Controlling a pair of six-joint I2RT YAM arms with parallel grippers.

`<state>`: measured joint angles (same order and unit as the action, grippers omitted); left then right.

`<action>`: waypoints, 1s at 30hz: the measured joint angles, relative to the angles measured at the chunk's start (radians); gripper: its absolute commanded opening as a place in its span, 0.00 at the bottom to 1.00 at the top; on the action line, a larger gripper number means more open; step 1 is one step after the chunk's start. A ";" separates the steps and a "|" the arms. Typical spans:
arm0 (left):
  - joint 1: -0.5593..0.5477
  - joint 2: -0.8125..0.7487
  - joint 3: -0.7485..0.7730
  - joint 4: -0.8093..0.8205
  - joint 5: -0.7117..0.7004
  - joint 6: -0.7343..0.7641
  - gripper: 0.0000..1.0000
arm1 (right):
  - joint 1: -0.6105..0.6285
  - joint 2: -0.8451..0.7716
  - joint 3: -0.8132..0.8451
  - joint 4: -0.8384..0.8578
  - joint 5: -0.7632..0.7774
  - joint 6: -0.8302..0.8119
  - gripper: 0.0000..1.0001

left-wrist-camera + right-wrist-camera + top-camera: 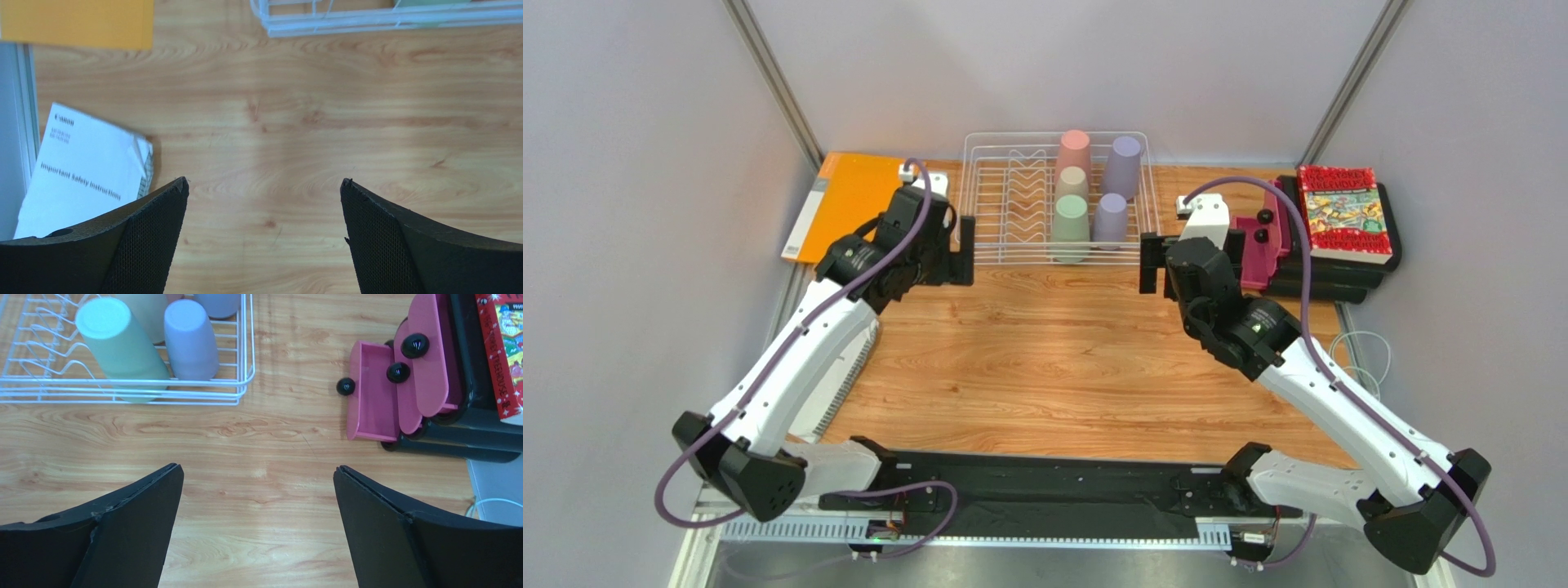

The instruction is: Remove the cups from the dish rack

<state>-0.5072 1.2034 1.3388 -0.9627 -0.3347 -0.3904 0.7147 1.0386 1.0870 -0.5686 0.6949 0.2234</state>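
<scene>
We found all five cups (1070, 223) upside down in the right half of the dish rack (1004, 196), which sat at the far middle of the table (1051, 355). The sage green cup (120, 340) and a lavender cup (189, 340) stood in the row nearest us, just beside each other. The pink cup (1074, 150), beige cup (1071, 184) and second lavender cup (1123, 165) stood behind them. We judged them light, stiff plastic tumblers, matte enough not to be slippery. They are tapered, though, so a pinch high on the narrow upturned base could slide off. We thought a hold across the wider middle of the body safer, taken from above, since the neighbours crowd close and the wire rim rises in front. The left arm (799, 361) reached forward to the rack's near left corner and the right arm (1320, 380) to its near right corner, and both wrists were bent so the jaws pointed down at bare wood. Both pairs of jaws stood wide apart and held nothing
</scene>
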 measured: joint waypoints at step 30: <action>-0.106 1.062 1.056 0.101 0.175 0.147 0.97 | 0.000 0.020 0.043 -0.079 -0.083 0.062 0.91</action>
<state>-0.6128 2.2654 2.3943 -0.8616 -0.1593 -0.2432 0.7147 1.0588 1.1301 -0.6476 0.6117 0.2855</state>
